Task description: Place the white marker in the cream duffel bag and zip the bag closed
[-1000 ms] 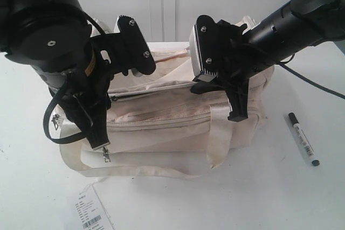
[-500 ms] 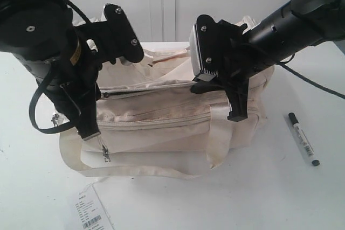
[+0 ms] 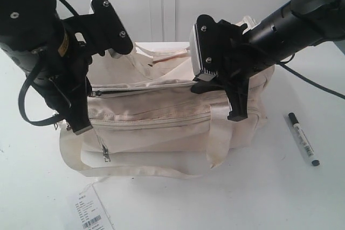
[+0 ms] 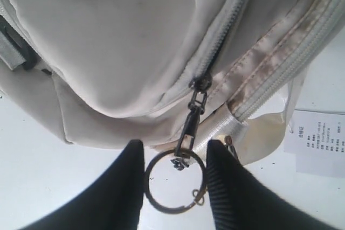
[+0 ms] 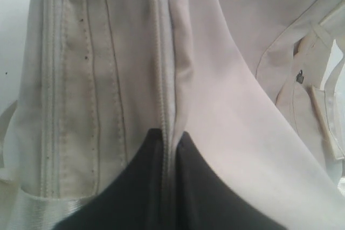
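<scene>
Holding the cream duffel bag [image 3: 161,117] along its top zip, I judge the biggest risk to be the bag itself. It is soft and sits loose on the counter [image 3: 259,197], so a hard pull from my left gripper [image 4: 175,149] could drag the whole bag towards that gripper instead of running the zip. My right gripper [image 5: 168,133] is pressed together on a thin fold of fabric beside the zip line. That fold could slide out under a strong pull, leaving nothing to brace against. The white marker [image 3: 303,139] lies on the counter out beyond my right gripper, well apart from the bag and not yet inside it. A sliding bag could knock it and roll it farther off. My left gripper pinches the pull ring [image 4: 173,211] across its width, just below the slider [image 4: 200,82]. The round metal could pop out of that grip, and the zip would stall.
</scene>
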Action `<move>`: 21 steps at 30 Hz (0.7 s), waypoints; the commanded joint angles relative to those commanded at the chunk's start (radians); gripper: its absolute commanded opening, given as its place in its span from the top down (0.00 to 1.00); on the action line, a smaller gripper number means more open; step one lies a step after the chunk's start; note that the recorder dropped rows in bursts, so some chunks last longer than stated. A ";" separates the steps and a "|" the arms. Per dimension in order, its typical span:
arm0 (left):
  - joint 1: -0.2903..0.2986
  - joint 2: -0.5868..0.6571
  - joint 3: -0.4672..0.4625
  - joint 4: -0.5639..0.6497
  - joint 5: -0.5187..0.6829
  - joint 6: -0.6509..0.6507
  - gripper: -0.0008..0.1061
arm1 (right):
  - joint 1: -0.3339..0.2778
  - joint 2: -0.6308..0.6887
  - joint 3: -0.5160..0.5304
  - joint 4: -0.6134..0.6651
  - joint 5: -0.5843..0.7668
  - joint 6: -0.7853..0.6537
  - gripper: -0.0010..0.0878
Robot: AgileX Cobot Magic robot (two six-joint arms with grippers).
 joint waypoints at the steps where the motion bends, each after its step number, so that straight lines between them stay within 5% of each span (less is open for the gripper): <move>1: 0.000 0.000 0.000 0.000 0.000 0.000 0.99 | 0.000 -0.002 0.000 0.000 0.000 0.000 0.99; 11: 0.066 0.000 0.000 -0.037 0.002 0.021 0.99 | 0.000 -0.010 0.000 0.000 0.000 0.004 0.99; 21: 0.068 0.000 0.000 -0.028 -0.002 0.046 0.99 | 0.000 -0.010 0.000 0.000 0.000 0.004 0.99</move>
